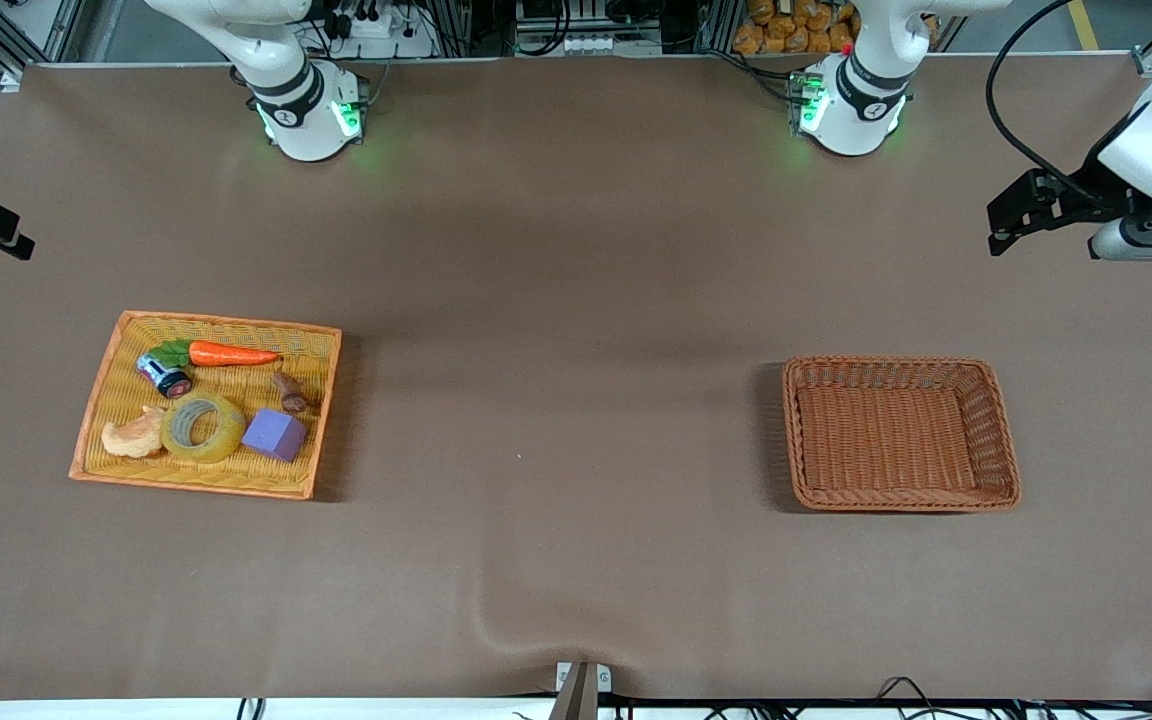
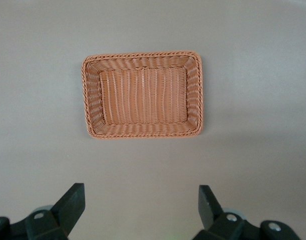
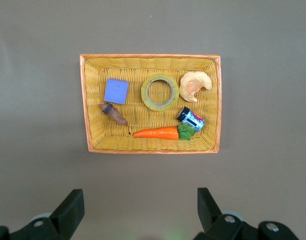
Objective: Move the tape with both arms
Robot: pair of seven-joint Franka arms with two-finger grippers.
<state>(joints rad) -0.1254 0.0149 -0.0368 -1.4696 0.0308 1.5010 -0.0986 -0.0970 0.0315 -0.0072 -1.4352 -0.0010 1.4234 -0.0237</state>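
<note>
Nearest the front camera, the brown tablecloth [image 1: 536, 600] is wrinkling slightly at its edge, with nothing resting on that part. Farther up, the yellow wicker tray [image 1: 111, 385] is sitting toward the right arm's end of the table, and the brown wicker basket [image 1: 1001, 440] is sitting empty toward the left arm's end, well apart from it.

The tape [image 1: 203, 427] is lying flat in the tray, touching or just beside the croissant [image 1: 134, 436] and just beside the purple block [image 1: 275, 434]. Farther from the camera in the same tray are lying a small brown piece [image 1: 290, 391], a small black-capped jar [image 1: 164, 375] and a toy carrot [image 1: 232, 353].

The right gripper [image 3: 137, 212] is hanging high over the table by the tray, fingers spread wide and holding nothing. The left gripper [image 2: 140, 210] is waiting likewise by the basket, wide open and empty.

The likely trouble: with neighbours crowding the roll, a descending finger may be catching the croissant or block. Gripping the ring across its wall may let it slip or tilt, spoiling the handover.
</note>
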